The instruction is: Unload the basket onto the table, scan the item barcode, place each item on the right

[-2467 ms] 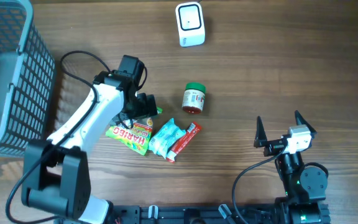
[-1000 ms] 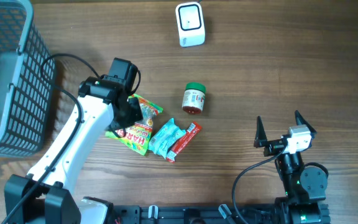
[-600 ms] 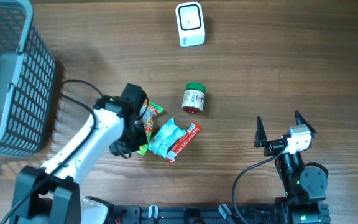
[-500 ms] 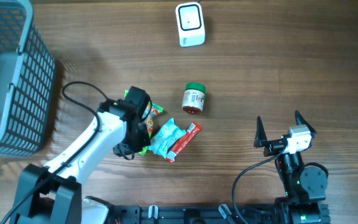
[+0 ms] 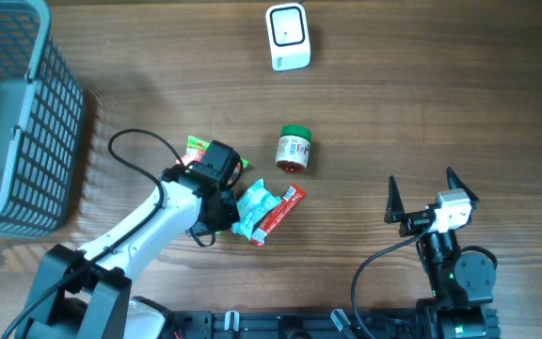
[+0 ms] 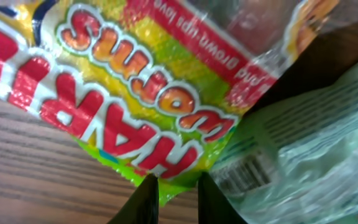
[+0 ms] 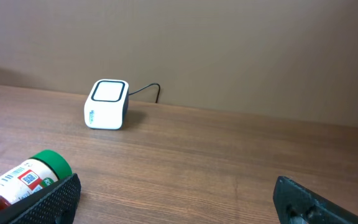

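Note:
A yellow-green Haribo bag (image 6: 135, 93) fills the left wrist view; in the overhead view only its corners (image 5: 194, 143) show from under my left arm. My left gripper (image 6: 178, 190) hangs low over the bag's green bottom edge, its jaws a narrow gap apart with that edge showing between them. A teal pack (image 6: 303, 149) with a barcode lies just right of it. The white scanner (image 5: 287, 37) stands at the back of the table. My right gripper (image 5: 431, 202) rests wide open at the right, holding nothing.
A green-lidded jar (image 5: 294, 149) lies on its side mid-table. A red bar (image 5: 278, 215) lies against the teal pack (image 5: 252, 207). A grey wire basket (image 5: 17, 113) stands at the far left. The scanner's cable runs off behind it.
My left arm has swung right and toward the front over the Haribo bag, lowering toward it. Its jaws have closed most of the way. The right arm has not moved.

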`<state>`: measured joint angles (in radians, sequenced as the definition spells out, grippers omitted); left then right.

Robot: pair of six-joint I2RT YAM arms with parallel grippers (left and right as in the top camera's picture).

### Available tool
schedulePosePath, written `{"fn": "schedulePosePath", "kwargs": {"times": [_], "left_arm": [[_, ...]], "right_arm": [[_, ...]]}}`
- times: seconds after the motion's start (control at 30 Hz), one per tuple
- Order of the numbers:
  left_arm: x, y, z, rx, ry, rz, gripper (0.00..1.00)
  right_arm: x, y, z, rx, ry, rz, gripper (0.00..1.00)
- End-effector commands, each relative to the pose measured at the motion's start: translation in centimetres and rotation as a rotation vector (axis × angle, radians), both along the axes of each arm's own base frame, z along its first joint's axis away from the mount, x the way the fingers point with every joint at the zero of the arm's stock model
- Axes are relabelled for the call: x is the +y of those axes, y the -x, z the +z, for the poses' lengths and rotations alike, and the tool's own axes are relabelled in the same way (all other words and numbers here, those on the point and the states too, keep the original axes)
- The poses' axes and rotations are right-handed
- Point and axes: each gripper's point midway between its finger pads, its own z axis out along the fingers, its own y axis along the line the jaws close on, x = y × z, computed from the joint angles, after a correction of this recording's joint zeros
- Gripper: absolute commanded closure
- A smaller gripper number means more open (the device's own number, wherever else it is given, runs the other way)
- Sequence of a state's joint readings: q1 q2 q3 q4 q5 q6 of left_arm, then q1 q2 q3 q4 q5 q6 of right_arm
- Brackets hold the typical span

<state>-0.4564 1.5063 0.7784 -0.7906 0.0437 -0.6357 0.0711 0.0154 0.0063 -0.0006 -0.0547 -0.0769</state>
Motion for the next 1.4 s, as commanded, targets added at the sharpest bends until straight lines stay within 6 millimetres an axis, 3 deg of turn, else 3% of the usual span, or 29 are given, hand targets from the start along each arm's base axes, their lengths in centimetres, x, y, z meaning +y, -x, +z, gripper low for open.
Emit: {"fn": "schedulePosePath", "kwargs": {"times": [0.0,0.37,0.57,0.63,0.87,1.17,1.37], "left_arm": [[-0.2,-0.3,0.0,-0.017,0.010,0.022,0.82],[-1.1,-2.1,0.2,-0.091,0.048,0.025,0.80],[-0.2,-2.0,1.7,-0.047,0.018,0.047,0.96],[-0.3,-1.6,2.6,-0.014,0.018,0.046,0.96],[-5.1,1.2,3.1,0.114,0.207,-0.061,0.96],[-9.7,0.9,1.9,0.056,0.248,-0.140,0.96],[-10.3,0.0,0.4,0.034,0.231,-0.134,0.96]], "right_arm": [[-0.3,0.0,0.1,-0.006,0.000,-0.016,0.00],[-0.3,0.0,0.1,-0.006,0.001,-0.016,0.00],[-0.3,0.0,0.1,-0.006,0.001,-0.016,0.00],[-0.3,0.0,0.1,-0.006,0.001,-0.016,0.00],[-0.3,0.0,0.1,-0.006,0.001,-0.016,0.00],[-0.3,0.0,0.1,-0.006,0.000,-0.016,0.00],[-0.3,0.0,0.1,-0.006,0.001,-0.016,0.00]]}}
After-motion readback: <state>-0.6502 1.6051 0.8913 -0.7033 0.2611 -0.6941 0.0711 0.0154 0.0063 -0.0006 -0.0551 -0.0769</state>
